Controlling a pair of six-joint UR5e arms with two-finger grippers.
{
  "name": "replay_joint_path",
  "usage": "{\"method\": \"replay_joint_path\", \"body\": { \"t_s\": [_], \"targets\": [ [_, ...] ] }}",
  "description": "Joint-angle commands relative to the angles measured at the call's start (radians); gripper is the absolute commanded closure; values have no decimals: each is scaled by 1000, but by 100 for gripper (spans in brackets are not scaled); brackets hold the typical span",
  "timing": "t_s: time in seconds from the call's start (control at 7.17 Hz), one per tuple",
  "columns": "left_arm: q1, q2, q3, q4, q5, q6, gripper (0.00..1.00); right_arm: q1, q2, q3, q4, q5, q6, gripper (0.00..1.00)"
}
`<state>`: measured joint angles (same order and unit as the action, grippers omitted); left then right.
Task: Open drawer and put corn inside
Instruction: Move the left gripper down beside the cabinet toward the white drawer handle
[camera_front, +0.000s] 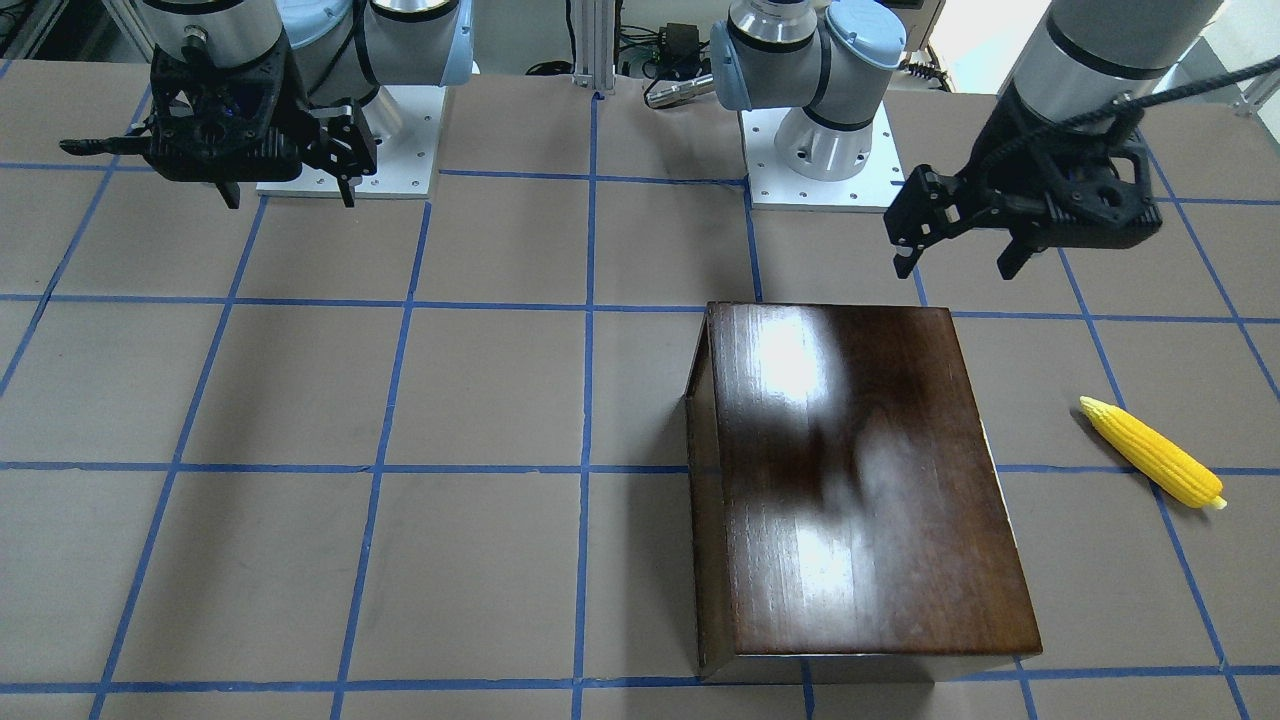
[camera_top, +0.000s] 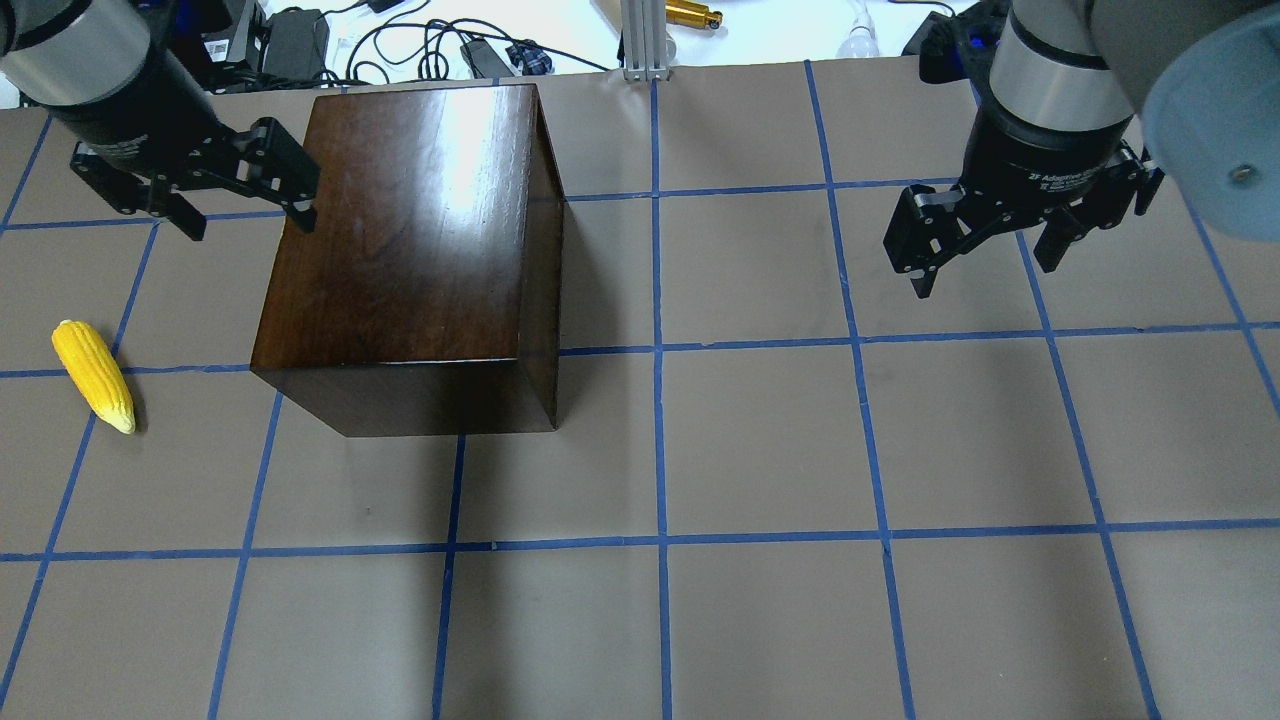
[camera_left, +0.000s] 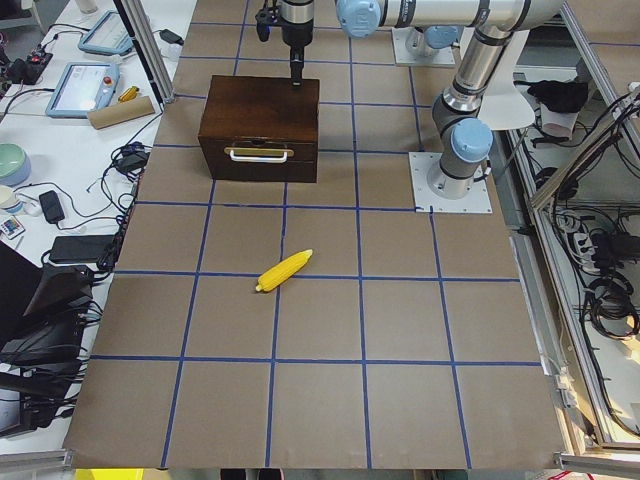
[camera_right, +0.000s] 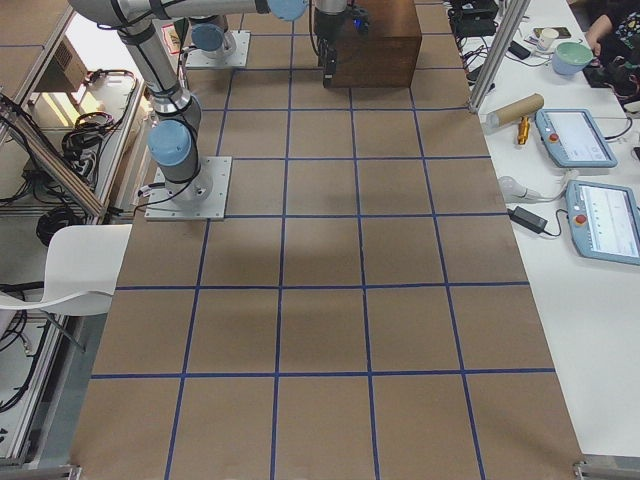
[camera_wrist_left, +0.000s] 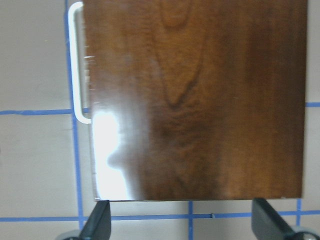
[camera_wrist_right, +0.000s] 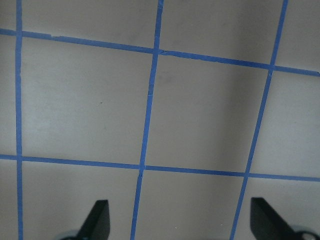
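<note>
From overhead and from the front, the box (camera_top: 400, 230) hides its drawer (camera_left: 259, 158) face (only the left-end camera catches it, too small for detail). The 2 wrist views crop the left pincer (camera_wrist_left: 182, 225) and right pincer (camera_wrist_right: 180, 222) at their bottom edges.

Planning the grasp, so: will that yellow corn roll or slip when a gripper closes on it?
The corn will probably roll if nudged sideways: it is a round, tapered cob lying on its side on the flat table. It looks like moulded plastic, so likely stiff and light. Its bumpy kernels should help against slipping.
</note>
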<state>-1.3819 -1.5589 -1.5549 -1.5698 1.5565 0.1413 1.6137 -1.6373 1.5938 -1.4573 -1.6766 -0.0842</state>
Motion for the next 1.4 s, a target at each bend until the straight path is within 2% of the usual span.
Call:
{"method": "replay_joint_path", "body": {
  "t_s": [0.0, 0.42, 0.7, 1.26],
  "targets": [
    [175, -19, -11, 10, -1, 111, 0, 0, 0, 0, 0, 0, 0, 0],
    [355, -61, -2, 45, -1, 318, 0, 0, 0, 0, 0, 0, 1, 0],
    [362, -139, -7, 85, -3, 395, 0, 0, -1, 0, 0, 0, 0, 0],
    [356, -347, -7, 212, -16, 393, 0, 0, 1, 0, 0, 0, 0, 0]
  ]
}}
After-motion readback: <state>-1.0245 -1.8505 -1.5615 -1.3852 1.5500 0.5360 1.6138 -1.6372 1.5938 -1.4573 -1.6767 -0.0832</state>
